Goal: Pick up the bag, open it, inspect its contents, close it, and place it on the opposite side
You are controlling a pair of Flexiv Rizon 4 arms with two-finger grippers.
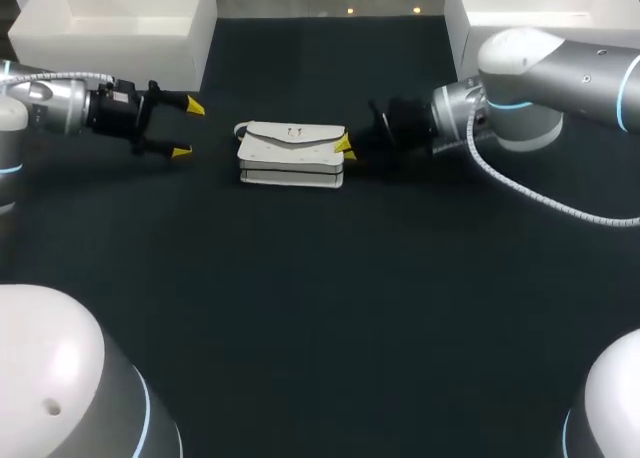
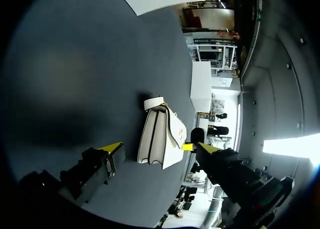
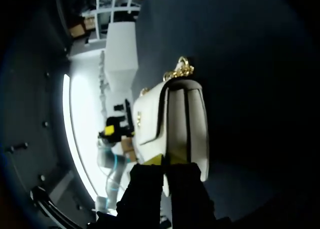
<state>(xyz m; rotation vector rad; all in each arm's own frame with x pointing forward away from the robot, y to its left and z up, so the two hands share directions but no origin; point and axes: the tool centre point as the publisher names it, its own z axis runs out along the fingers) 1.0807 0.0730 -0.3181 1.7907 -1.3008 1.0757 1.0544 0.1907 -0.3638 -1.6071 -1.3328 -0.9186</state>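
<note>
White bag (image 1: 290, 155), flap shut, lying flat on the dark table (image 1: 320, 308), mid-width and toward the far edge. Left gripper (image 1: 188, 129): beside the bag's left end, apart from it, jaws wide. Right gripper (image 1: 345, 149): set against the bag's right end; it grips the edge there. Step in hand, by my judgement: the pick-up. I would confirm a hold on the bag's body, not on the flap alone, then lift level and slowly. The chain (image 3: 182, 68) at the far end should stay clear of the left gripper.
</note>
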